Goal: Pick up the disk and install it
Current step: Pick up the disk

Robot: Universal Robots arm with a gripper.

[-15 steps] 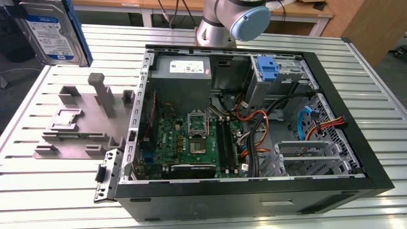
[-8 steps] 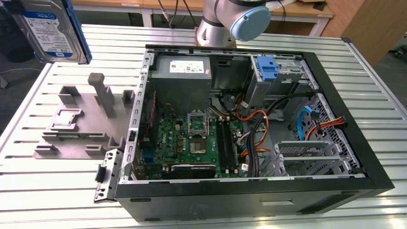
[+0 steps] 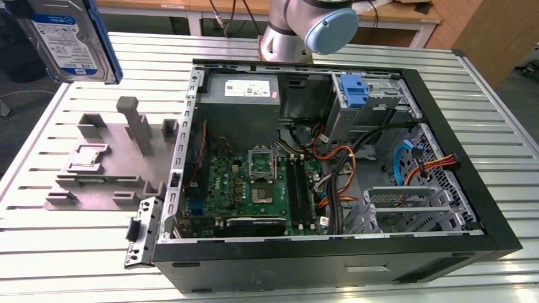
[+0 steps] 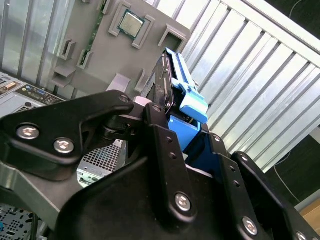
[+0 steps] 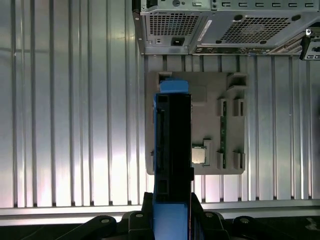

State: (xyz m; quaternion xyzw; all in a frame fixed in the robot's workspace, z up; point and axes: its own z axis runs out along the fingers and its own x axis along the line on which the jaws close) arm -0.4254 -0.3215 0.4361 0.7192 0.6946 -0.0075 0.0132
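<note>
Clamped between the fingers (image 4: pixel 162 150) is the disk (image 5: pixel 172 140), edge-on — grey fixture (image 5: pixel 220 130) on the table (image 5: pixel 75 125) lies beyond the fingertips, apart.

Slatted metal table with wooden furniture behind it
The ribbed silver table (image 3: pixel 59 265) catches pale glare along its slats in the first wrist view; beyond the table's far edge in the exterior view stands a wooden desk (image 3: pixel 404 16) on white legs, a brown wooden panel (image 3: pixel 481 38) beside it, and grey floor (image 3: pixel 524 104) off the table's edge on the exterior view's right
</note>
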